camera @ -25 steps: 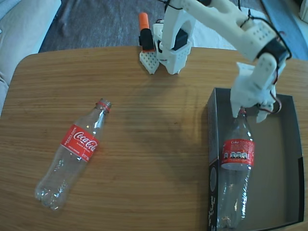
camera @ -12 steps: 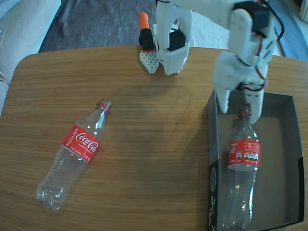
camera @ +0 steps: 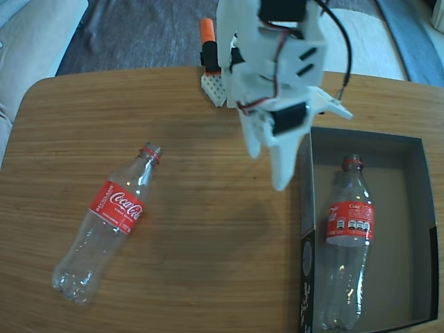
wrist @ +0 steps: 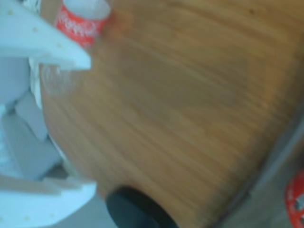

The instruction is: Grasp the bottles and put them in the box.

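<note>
Gripper empty, wrist view blurred, box edge cropped

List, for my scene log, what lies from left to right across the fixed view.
Coca-Cola bottle lying on the table → orange-tipped tool at the far edge → open gripper above the wood → box holding the second Coca-Cola bottle.

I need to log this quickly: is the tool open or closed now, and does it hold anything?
Tool: open, holding nothing, above the table.
</note>
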Tool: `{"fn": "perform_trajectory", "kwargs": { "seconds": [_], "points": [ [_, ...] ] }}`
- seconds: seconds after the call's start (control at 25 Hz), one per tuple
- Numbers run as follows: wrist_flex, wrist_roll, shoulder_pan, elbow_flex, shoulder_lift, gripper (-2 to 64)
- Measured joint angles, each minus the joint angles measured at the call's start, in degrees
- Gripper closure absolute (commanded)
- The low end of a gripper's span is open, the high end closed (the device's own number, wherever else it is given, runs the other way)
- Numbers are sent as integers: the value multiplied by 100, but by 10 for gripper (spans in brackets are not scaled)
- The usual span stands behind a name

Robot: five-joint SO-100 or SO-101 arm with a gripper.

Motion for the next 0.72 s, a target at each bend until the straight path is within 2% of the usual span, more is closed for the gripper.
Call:
{"fn": "perform_trajectory", "kwargs": {
  "seconds": [0.44,0.72],
  "points": [
    [-9,-97,1670,1441,1178,351],
    [-404,-1345,2751,1942,1187,351]
  ]
}}
